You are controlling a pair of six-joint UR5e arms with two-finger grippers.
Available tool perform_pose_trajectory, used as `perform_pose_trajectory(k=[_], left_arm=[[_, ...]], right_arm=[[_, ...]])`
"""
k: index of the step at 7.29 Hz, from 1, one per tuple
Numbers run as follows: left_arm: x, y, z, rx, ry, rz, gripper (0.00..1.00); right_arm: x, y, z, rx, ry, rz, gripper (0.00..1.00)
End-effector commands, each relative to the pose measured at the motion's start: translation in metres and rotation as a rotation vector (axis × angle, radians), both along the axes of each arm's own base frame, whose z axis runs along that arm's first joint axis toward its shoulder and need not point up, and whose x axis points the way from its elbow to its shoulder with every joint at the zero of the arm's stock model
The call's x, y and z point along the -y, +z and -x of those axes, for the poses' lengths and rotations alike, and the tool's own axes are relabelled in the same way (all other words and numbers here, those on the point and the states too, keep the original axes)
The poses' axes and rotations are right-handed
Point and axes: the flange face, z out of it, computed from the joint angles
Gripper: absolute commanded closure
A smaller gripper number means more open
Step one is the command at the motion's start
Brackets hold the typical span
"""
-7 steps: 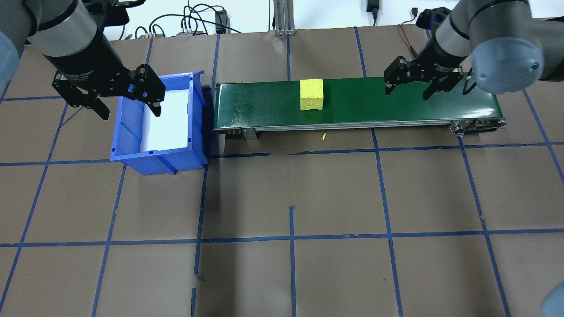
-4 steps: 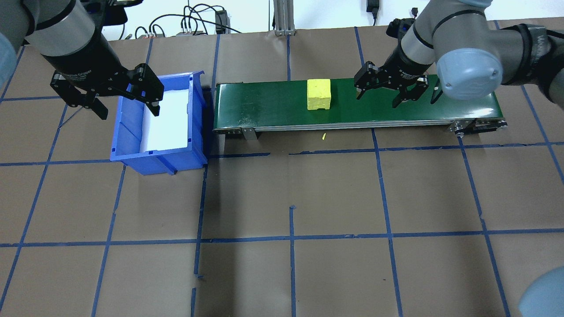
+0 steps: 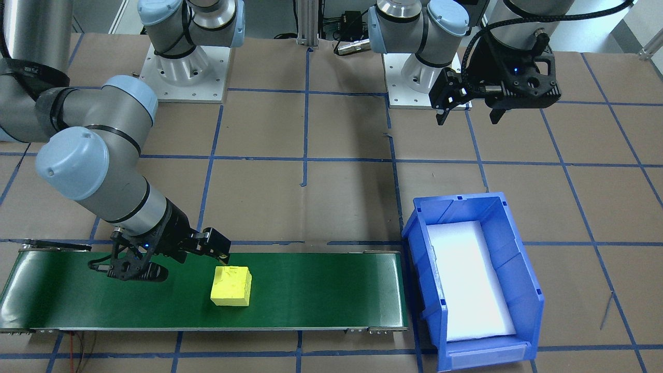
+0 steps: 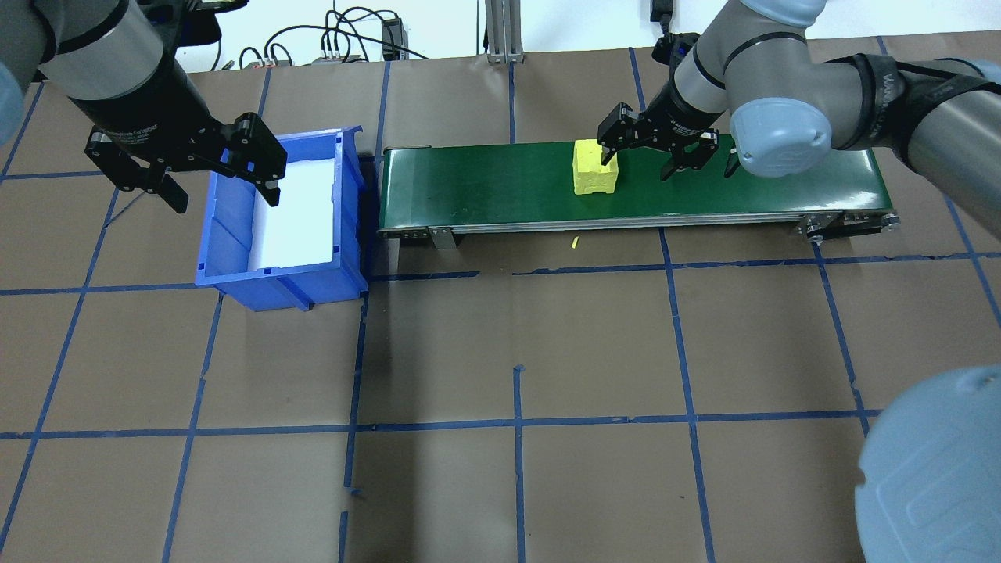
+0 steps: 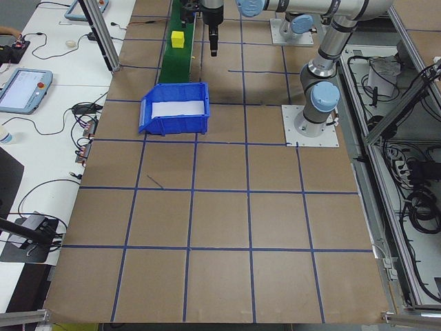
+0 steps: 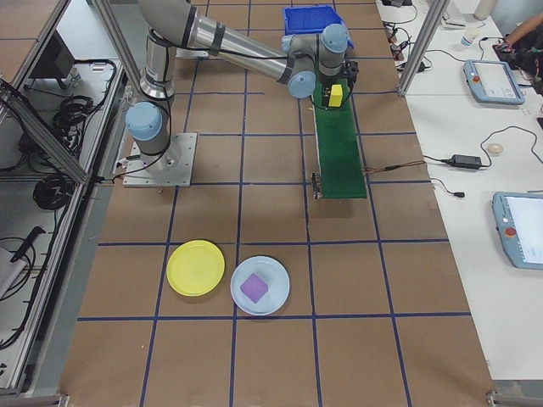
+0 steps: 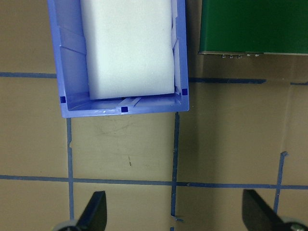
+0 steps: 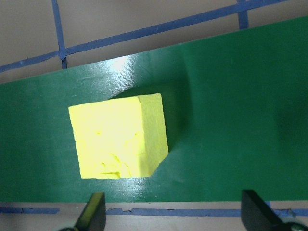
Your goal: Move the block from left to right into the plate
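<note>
The right gripper (image 4: pixel 647 150) is held with its jaws spread wide, hovering low over the green conveyor belt (image 4: pixel 485 191) just beside the yellow block (image 4: pixel 594 166), which rests on the belt slightly right of its middle. In the right wrist view the block (image 8: pixel 119 135) sits off to one side rather than between the fingertips (image 8: pixel 94 211), so the grasp would best be prepared by centring the jaws over the block, squaring them to two opposite faces, and only then lowering — a skewed approach could knock it along the belt. The block's surface looks rough and chipped, so a firm, flat-faced grip is judged wise. Farther off, the left gripper (image 4: pixel 217 173) hangs open and empty above the table beside the blue bin (image 4: pixel 352 227) with its white foam liner (image 4: pixel 301 211). The yellow plate (image 6: pixel 196 267) lies well apart on the table, just beside a pale blue plate (image 6: pixel 276 301) carrying a purple block (image 6: pixel 254 287) — nothing visible blocks the path there.
</note>
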Motion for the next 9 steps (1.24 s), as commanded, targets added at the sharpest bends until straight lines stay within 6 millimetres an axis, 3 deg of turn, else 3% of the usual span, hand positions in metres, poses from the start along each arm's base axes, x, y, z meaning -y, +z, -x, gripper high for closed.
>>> perform_pose_trajectory(k=[1, 4, 6, 7, 8, 9], left_arm=[[0.000, 0.000, 0.000, 0.000, -0.001, 0.001, 0.00], [0.000, -0.001, 0.000, 0.000, -0.002, -0.001, 0.00], [0.000, 0.000, 0.000, 0.000, -0.001, 0.001, 0.00], [0.000, -0.001, 0.000, 0.000, -0.002, -0.001, 0.00], [0.000, -0.001, 0.000, 0.000, -0.002, -0.001, 0.00], [0.000, -0.001, 0.000, 0.000, -0.001, -0.001, 0.00]], right_arm=[[0.015, -0.007, 0.000, 0.000, 0.020, 0.005, 0.00], [0.016, -0.015, 0.000, -0.002, 0.049, 0.002, 0.00], [0.014, -0.047, 0.002, -0.017, 0.089, -0.035, 0.02], [0.012, -0.054, 0.008, -0.064, 0.131, -0.029, 0.23], [0.017, -0.045, 0.013, -0.123, 0.195, 0.023, 0.57], [0.018, -0.029, 0.029, -0.166, 0.278, 0.065, 0.73]])
